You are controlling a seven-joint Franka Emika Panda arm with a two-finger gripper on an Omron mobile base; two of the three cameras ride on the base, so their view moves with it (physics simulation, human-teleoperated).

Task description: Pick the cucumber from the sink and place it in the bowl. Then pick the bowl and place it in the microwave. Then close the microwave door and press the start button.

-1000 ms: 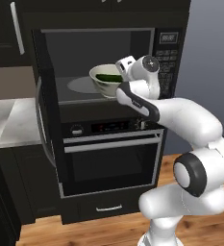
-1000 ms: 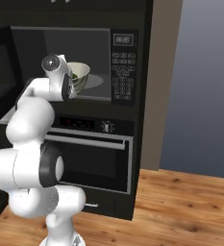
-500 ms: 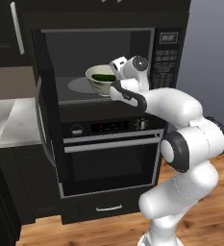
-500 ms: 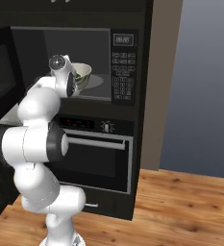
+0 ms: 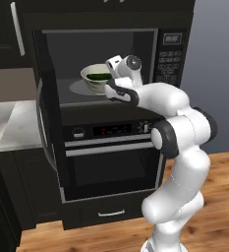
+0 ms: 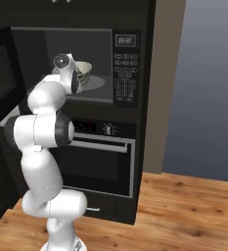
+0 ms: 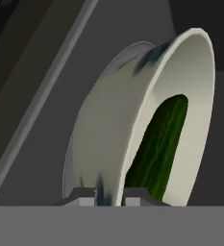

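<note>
The pale bowl (image 5: pixel 93 80) sits inside the open microwave (image 5: pixel 67 51), over the round turntable plate (image 5: pixel 76 88). The dark green cucumber (image 5: pixel 99 76) lies in it. My gripper (image 5: pixel 108 81) reaches into the cavity from the right and is shut on the bowl's near rim. In the hand view the fingertips (image 7: pixel 87 198) straddle the rim of the bowl (image 7: pixel 108 125), with the cucumber (image 7: pixel 162 144) inside. From the right I see the bowl (image 6: pixel 84 71) just past the gripper (image 6: pixel 77 78). The microwave door (image 5: pixel 41 118) stands swung open to the left.
The keypad (image 5: pixel 167 61) and display sit right of the cavity. A black oven (image 5: pixel 111 162) with a horizontal handle is below. White marble counter (image 5: pixel 8 123) lies to the left, wood floor (image 6: pixel 184 206) to the right.
The arm has carried the bowl with the cucumber deeper into the microwave and leftward, over the turntable. The grip on the rim looks unchanged.
</note>
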